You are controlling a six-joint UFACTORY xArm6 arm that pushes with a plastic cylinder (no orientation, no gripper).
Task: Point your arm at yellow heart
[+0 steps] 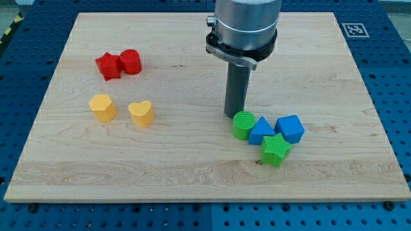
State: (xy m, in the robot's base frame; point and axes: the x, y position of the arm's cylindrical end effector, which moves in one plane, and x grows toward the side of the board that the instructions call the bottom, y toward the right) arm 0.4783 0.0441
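Observation:
The yellow heart (141, 113) lies on the wooden board (192, 173) at the left of middle. A second yellow block (102, 107), roughly hexagonal, sits just to its left. My tip (234, 115) is at the end of the dark rod, right of the board's middle. It stands well to the right of the yellow heart and touches or nearly touches the upper left of the green cylinder (243, 124).
A red star (108, 65) and a red cylinder (130, 61) touch at the upper left. Next to the green cylinder sit a blue triangular block (261, 131), a blue cube (290, 128) and a green star (275, 150).

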